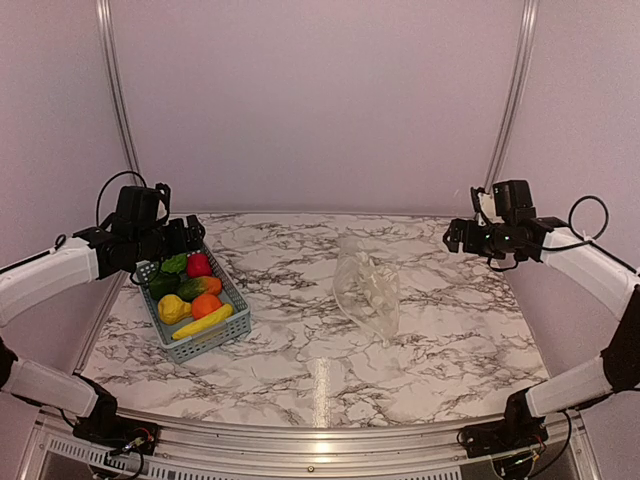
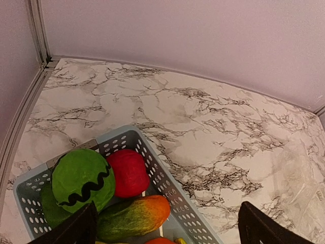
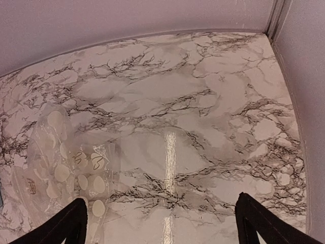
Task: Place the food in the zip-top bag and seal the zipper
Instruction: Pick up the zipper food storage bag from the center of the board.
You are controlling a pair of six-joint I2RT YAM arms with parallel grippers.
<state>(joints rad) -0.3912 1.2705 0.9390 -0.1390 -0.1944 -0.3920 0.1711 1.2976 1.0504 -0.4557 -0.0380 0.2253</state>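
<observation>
Starting with the top external view, the food [image 1: 192,292] is piled in the slotted basket [image 1: 215,343] at left, and the zip-top bag [image 1: 368,290] lies crumpled near the centre, well apart. The left gripper [image 1: 190,235] is held over the basket's far end; the right gripper [image 1: 455,236] is held high, right of the bag.

In the left wrist view, the fingers [image 2: 81,229] are spread wide and empty above the food.

In the right wrist view, the jaws are likewise wide and empty, the bag at lower left.

The zipper cannot be made out; if the mouth is collapsed, food may be pushed against closed film and the bag shoved aside.
</observation>
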